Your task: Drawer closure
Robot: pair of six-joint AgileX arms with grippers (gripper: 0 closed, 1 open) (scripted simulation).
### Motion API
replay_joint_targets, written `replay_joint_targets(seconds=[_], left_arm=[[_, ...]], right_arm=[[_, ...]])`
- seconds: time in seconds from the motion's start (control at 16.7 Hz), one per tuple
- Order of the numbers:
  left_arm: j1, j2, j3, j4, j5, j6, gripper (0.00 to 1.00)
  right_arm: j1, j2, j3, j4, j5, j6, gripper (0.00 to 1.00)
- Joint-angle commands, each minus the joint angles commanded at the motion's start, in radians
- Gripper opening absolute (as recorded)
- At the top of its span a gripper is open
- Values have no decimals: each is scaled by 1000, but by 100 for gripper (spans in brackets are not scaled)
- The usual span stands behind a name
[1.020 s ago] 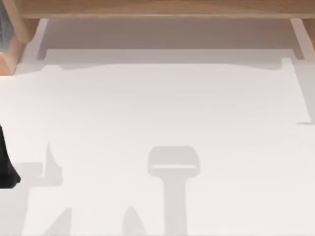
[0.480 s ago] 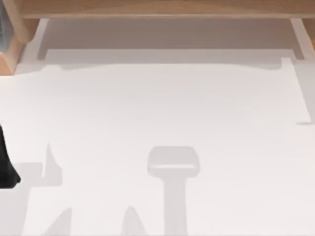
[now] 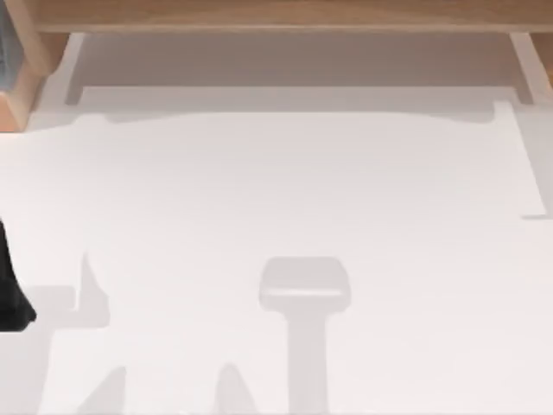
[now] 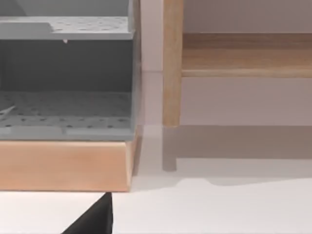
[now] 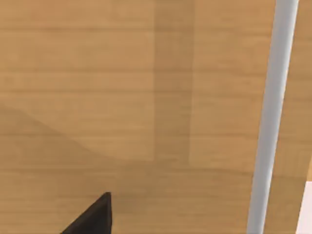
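Wood frame sits at far edge of top view, its shadow on white tabletop, no open drawer there. Left arm (image 3: 10,285) parked at left edge; can't tell gripper state on either arm. Approach step imo. Next: reach drawer front, push in

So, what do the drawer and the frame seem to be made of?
The drawer looks like wood: grain lines show behind the grey bar handle. The frame looks like light wood with a satin finish: faint grain lines show. This is a render, so both are guesses.
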Motion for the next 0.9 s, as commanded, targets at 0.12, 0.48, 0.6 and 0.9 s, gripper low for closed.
replay_joint_targets(seconds=[0.12, 0.48, 0.6, 0.9], left_arm=[[0, 0, 0, 0, 0, 0, 100], [0, 0, 0, 0, 0, 0, 100], [0, 0, 0, 0, 0, 0, 100], [0, 0, 0, 0, 0, 0, 100]], right_arm=[[0, 0, 0, 0, 0, 0, 92], [0, 0, 0, 0, 0, 0, 47], [0, 0, 0, 0, 0, 0, 32], [0, 0, 0, 0, 0, 0, 0]])
